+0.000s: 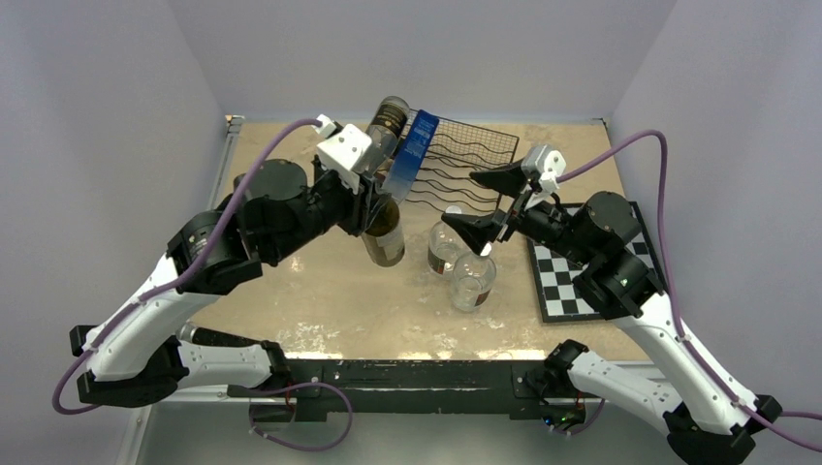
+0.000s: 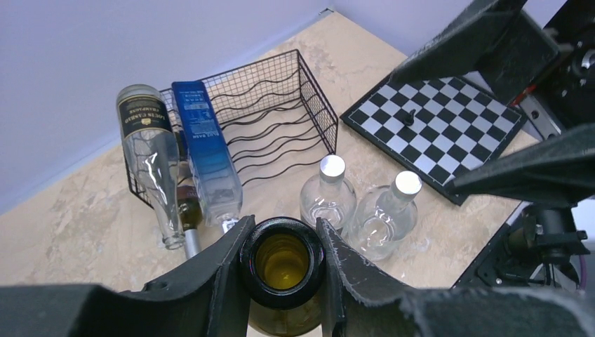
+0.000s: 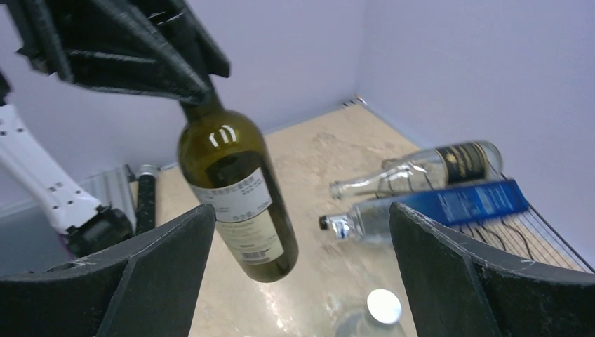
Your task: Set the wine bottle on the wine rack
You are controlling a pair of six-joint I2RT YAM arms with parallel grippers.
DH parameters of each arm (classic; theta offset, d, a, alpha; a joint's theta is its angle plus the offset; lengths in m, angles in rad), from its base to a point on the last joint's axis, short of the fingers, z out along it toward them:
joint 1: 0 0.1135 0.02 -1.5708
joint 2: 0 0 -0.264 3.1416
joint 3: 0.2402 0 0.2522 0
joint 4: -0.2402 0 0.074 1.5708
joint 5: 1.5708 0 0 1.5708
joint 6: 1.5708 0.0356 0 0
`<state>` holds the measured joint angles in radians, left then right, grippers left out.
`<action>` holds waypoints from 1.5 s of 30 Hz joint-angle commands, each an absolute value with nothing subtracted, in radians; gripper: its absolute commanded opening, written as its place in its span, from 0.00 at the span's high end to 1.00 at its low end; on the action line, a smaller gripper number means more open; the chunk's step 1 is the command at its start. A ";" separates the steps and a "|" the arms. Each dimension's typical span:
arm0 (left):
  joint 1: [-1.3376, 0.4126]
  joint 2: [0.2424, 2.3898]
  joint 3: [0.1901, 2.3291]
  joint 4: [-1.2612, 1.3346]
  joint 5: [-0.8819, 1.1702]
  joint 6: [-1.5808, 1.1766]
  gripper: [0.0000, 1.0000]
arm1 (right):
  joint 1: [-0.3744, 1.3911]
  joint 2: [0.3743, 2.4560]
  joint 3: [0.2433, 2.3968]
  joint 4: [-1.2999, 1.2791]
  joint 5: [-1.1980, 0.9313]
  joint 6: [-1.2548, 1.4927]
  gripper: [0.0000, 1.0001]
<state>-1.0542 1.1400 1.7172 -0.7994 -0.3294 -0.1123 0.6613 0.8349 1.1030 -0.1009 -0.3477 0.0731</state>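
Since our left gripper is clamped on the wine bottle, we barely see its neck; our right gripper gapes wide, seemingly empty.

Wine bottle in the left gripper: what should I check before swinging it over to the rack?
1. Grip: left gripper shut on the wine bottle at its neck. Ok.
2. Lift: wine bottle hangs tilted, off the table. Ok.
3. Right gripper open and apart from the bottle. Ok.
4. Free cradles: the wine rack is bare on its right side. Ok.
5. Left cradles: a clear bottle and a blue-labelled bottle lie there. Not ok.
6. Clearance over the small capped bottles standing beside the held bottle: cannot tell.
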 commanded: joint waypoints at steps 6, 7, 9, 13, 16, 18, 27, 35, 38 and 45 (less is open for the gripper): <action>-1.051 1.188 1.964 -0.851 -0.373 -0.140 1.00 | 0.777 0.956 1.177 0.029 -0.521 -0.032 0.01; -1.051 1.192 1.976 -0.855 -0.366 -0.138 1.00 | 0.798 0.979 1.186 0.025 -0.507 -0.050 0.01; -1.051 1.197 1.995 -0.856 -0.357 -0.134 1.00 | 0.826 1.011 1.191 0.038 -0.499 -0.062 0.01; -1.051 1.204 2.017 -0.858 -0.350 -0.127 1.00 | 0.871 1.080 1.180 0.119 -0.498 -0.054 0.01; -1.051 1.212 2.035 -0.868 -0.343 -0.125 1.00 | 0.890 1.131 1.176 0.167 -0.487 -0.052 0.01; -1.051 1.213 2.041 -0.872 -0.341 -0.126 1.00 | 0.894 1.157 1.165 0.203 -0.472 -0.046 0.01; -1.051 1.203 2.058 -0.868 -0.340 -0.127 1.00 | 0.896 1.233 1.136 0.255 -0.456 -0.028 0.01; -1.051 1.192 2.060 -0.858 -0.351 -0.111 1.00 | 0.896 1.267 1.092 0.293 -0.484 -0.029 0.01; -1.051 1.188 2.060 -0.854 -0.351 -0.106 1.00 | 0.896 1.292 1.092 0.307 -0.494 -0.025 0.01; -1.051 1.179 2.065 -0.844 -0.351 -0.098 1.00 | 0.902 1.344 1.098 0.331 -0.499 -0.035 0.02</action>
